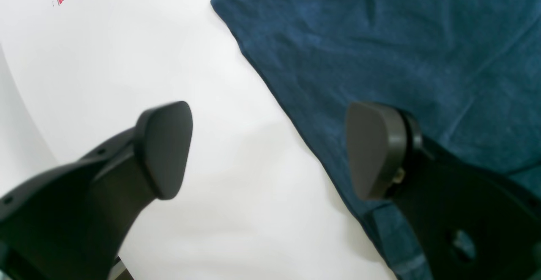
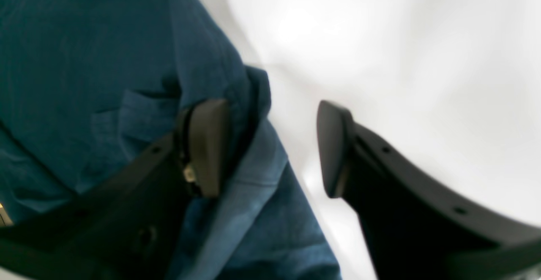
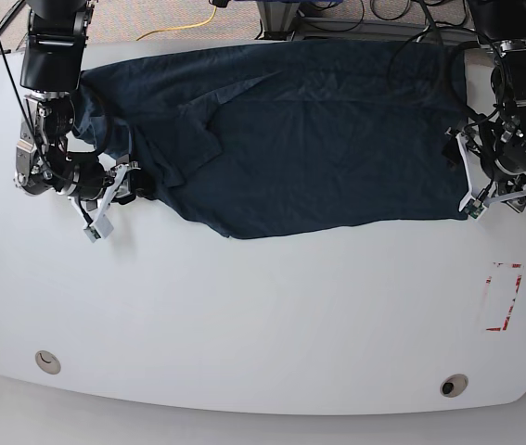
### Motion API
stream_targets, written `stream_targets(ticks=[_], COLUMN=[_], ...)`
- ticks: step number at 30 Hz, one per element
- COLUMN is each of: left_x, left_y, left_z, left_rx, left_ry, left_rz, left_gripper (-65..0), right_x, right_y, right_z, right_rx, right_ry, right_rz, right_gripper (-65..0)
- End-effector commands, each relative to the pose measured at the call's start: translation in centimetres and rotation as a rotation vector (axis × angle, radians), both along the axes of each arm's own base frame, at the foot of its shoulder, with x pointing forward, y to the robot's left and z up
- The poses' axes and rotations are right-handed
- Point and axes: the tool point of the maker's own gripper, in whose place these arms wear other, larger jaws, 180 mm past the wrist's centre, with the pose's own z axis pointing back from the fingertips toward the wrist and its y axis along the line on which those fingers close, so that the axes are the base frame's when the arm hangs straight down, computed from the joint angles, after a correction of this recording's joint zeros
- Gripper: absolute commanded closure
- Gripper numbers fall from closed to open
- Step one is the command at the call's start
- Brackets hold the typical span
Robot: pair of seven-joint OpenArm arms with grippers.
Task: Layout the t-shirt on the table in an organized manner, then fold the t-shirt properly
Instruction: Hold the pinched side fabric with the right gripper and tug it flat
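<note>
The t-shirt (image 3: 290,139) lies spread across the far half of the table (image 3: 244,315), reaching from about 10 o'clock to 2 o'clock in the base view, its body mostly flat with wrinkles and a folded-over flap near the 10 o'clock end. The left gripper (image 1: 270,151) hovers at the shirt's 3 o'clock edge with its jaws spread wide and nothing between them; in its wrist view one finger sits over bare table, the other over the cloth, the shirt's edge running between them. The right gripper (image 2: 274,147) is at the 9 o'clock end, jaws about half apart, one pad pressed against a bunched fold of cloth, the other over bare table; no grip shows. A red dashed rectangle (image 3: 503,297) lies at 4 o'clock and two grommet holes (image 3: 454,384) sit along the near edge.
</note>
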Motion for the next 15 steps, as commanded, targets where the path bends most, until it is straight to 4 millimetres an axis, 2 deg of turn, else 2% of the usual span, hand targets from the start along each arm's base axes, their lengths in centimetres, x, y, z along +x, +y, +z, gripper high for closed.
stream_targets(ticks=[1,5,7,15], left_x=[0.82,0.82,0.82,0.8], left_y=[0.5,0.5,0.5,0.43], left_z=[1.23,1.23,1.23,1.15], left_rx=[0.016,0.016,0.016,0.015], left_ry=[-0.041,-0.041,-0.041,-0.039], left_rz=[-0.003,-0.003,-0.003,-0.005], left_gripper=[-52.5,-52.5,-52.5,-52.5], right_x=[1.37,1.28,1.28,1.62], right_y=[-0.65,-0.58,-0.58,-0.38], right_z=[1.65,1.56,1.56,2.24], right_rx=[-0.002,-0.002,-0.002,-0.003], right_ry=[-0.057,-0.054,-0.054,-0.077], right_rz=[-0.005,-0.002,-0.002,0.006], right_gripper=[-20.8,-7.1,-5.2,-5.1])
